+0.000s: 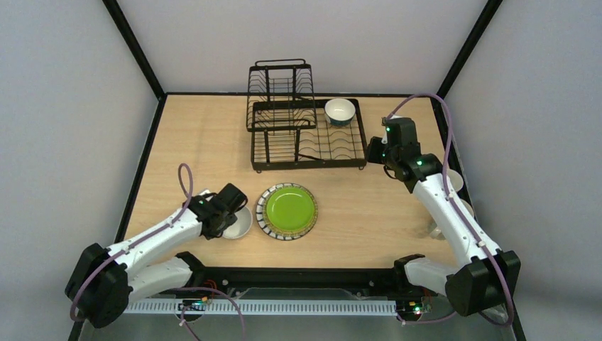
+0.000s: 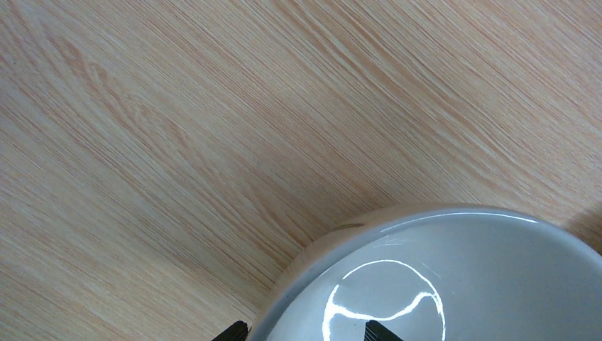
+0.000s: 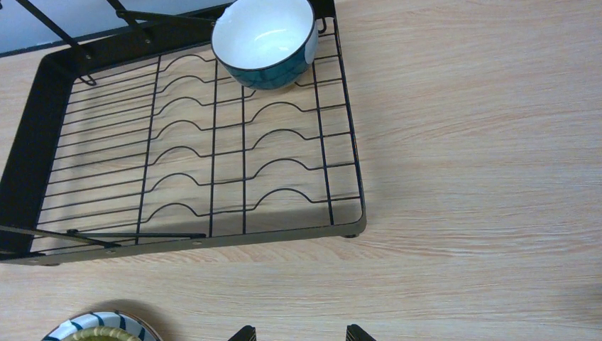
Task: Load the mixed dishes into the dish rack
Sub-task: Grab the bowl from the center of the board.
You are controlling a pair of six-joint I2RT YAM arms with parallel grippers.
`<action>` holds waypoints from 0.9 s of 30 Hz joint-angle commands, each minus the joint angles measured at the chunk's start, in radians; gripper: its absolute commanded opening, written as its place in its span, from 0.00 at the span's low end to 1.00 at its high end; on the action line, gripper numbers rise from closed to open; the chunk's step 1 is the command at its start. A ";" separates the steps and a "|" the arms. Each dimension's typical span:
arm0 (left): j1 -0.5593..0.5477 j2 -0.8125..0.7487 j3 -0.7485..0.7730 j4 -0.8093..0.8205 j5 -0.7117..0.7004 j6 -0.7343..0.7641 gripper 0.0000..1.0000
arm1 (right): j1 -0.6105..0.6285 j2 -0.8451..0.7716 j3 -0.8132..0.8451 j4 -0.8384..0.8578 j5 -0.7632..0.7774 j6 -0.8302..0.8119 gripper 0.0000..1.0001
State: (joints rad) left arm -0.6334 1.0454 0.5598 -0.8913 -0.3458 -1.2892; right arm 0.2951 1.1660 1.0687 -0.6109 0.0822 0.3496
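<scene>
At the near left of the table (image 1: 369, 213), your white bowl (image 1: 241, 224) sits just left of the green plate (image 1: 287, 210). The left gripper (image 2: 307, 334) hangs over the bowl, jaws wide astride its rim. The blue-outside bowl (image 3: 264, 39) rests in the dish rack (image 3: 213, 238), at its far right corner. Your right gripper (image 3: 300, 332) hovers by the rack's right side, unclenched and empty.

A pale wood-grain worktop (image 1: 355, 220) lies inside a booth. Plain light-grey walls (image 1: 298, 35) close it in at the back and sides, and a slanting black post (image 1: 135, 46) rises from each far corner. A black bar (image 1: 298, 273) runs along the near edge, with a white slotted strip (image 1: 298, 307) just below it.
</scene>
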 commanded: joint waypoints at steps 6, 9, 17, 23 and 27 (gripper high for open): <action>0.001 0.045 0.042 0.047 -0.035 -0.018 0.83 | 0.004 0.021 0.003 0.019 0.010 0.013 0.73; 0.001 0.070 0.048 0.052 -0.031 -0.030 0.83 | 0.004 0.025 0.004 0.020 0.014 0.010 0.73; 0.001 0.105 0.056 0.044 -0.022 -0.041 0.48 | 0.004 0.026 0.005 0.019 0.023 0.003 0.73; 0.000 0.097 0.062 0.006 -0.026 -0.053 0.29 | 0.004 0.030 0.014 0.019 0.022 0.003 0.73; 0.001 0.077 0.070 -0.023 -0.032 -0.058 0.03 | 0.004 0.031 0.016 0.021 0.018 0.004 0.73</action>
State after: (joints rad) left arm -0.6350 1.1393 0.6071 -0.8787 -0.3500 -1.3212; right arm 0.2951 1.1854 1.0687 -0.6033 0.0910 0.3523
